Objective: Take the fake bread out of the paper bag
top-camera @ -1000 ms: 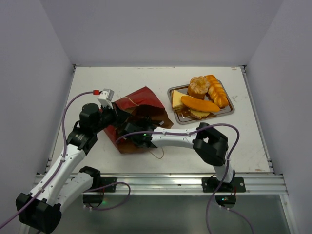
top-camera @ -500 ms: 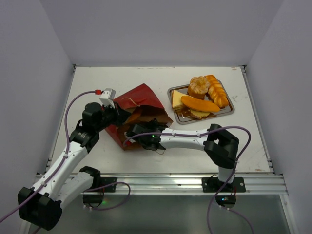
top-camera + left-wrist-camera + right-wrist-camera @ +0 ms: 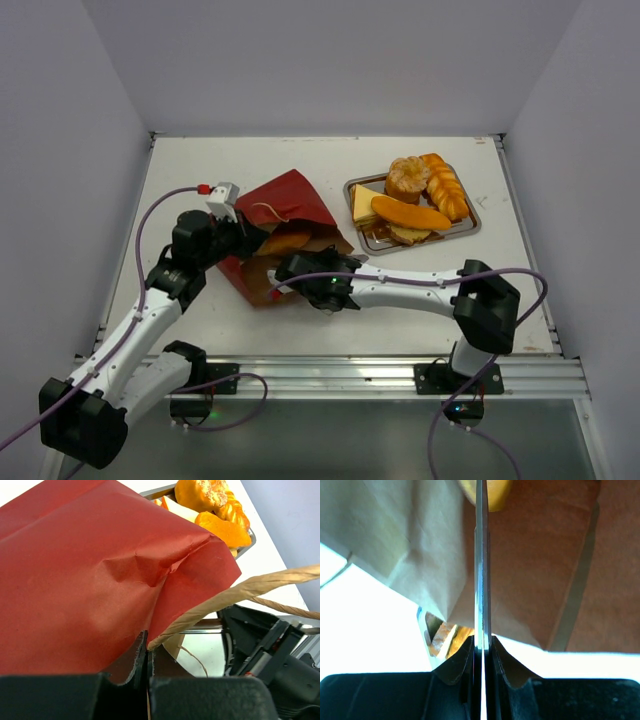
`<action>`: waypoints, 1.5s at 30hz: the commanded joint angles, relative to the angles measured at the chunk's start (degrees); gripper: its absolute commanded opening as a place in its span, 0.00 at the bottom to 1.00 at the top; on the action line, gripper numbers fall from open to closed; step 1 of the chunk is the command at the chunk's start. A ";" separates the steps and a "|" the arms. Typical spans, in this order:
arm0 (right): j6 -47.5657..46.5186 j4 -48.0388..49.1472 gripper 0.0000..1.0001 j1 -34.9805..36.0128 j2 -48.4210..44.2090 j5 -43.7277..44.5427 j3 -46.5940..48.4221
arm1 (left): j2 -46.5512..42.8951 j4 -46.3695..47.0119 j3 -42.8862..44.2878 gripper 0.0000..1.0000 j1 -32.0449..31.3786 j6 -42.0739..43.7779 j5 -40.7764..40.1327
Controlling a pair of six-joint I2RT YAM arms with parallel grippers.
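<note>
At the left-centre of the white table: a dark red paper bag with a brown kraft inside is laid on its side. Its mouth is turned toward the near edge and held agape.
Left arm: it is extended forward from the near left corner, with the elbow bent and the wrist turned rightward at the bag's left rim.
Left gripper: it is clamped tight on the red rim of the bag, just beside the root of a tan twisted paper handle.
Right arm: it is laid low across the table from the right base toward the left, with the wrist at the bag's near rim.
Right gripper: it is pinched closed on a thin, shiny metal tool, which is seen edge-on between the jaws in the right wrist view.
Bread in the bag: a glossy golden-orange oval roll is seen inside the mouth, its long axis running roughly left to right.
Bread on the tray: a round bun, a braided loaf, a long oval roll and a pale yellow wedge are heaped on a shiny rectangular metal tray. The tray is set near the bag, on its right.
Tray roll axis: it is pointed from far left to near right.
</note>
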 commanded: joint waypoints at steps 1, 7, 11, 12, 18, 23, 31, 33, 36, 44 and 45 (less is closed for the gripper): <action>1.89 -1.10 0.00 -0.40 -5.13 0.21 -1.03 | 0.35 2.66 -0.69 0.00 -0.22 0.89 -1.04; 2.86 -1.63 0.00 -1.45 -8.21 -0.85 -1.73 | 0.96 3.36 -0.52 0.00 -0.22 0.27 -1.75; 3.38 -2.24 0.00 -2.42 -9.26 -1.73 -1.29 | 1.32 3.45 -0.16 0.00 -0.14 -0.08 -2.19; 3.56 -2.33 0.00 -2.68 -9.79 -2.08 -1.21 | 1.32 3.45 0.01 0.00 -0.13 -0.08 -2.36; 5.14 -4.43 0.00 -3.65 -11.46 -3.57 -1.03 | 1.49 3.45 -0.25 0.00 -0.22 -0.17 -2.45; 5.84 -5.14 0.00 -4.61 -13.13 -4.62 -1.99 | 1.40 3.80 -0.51 0.00 -0.22 -0.17 -2.10; 6.90 -6.11 0.01 -5.58 -12.52 -5.42 -4.63 | 1.58 4.68 -1.04 0.00 -0.14 -0.61 -1.04; 7.69 -6.54 0.03 -5.76 -12.69 -6.29 -4.20 | 1.49 4.68 -1.04 0.00 -0.22 -0.61 -0.87; 8.92 -7.51 0.12 -5.93 -13.05 -7.70 -2.70 | 1.40 4.59 -1.13 0.00 -0.22 -0.52 -0.78; 9.53 -8.92 0.31 -5.93 -11.99 -7.97 -1.47 | 0.88 4.68 -1.13 0.00 -0.22 -0.52 -0.43; 9.54 -9.01 0.33 -5.93 -11.90 -7.88 -1.47 | 0.88 4.59 -1.22 0.00 -0.22 -0.52 -0.34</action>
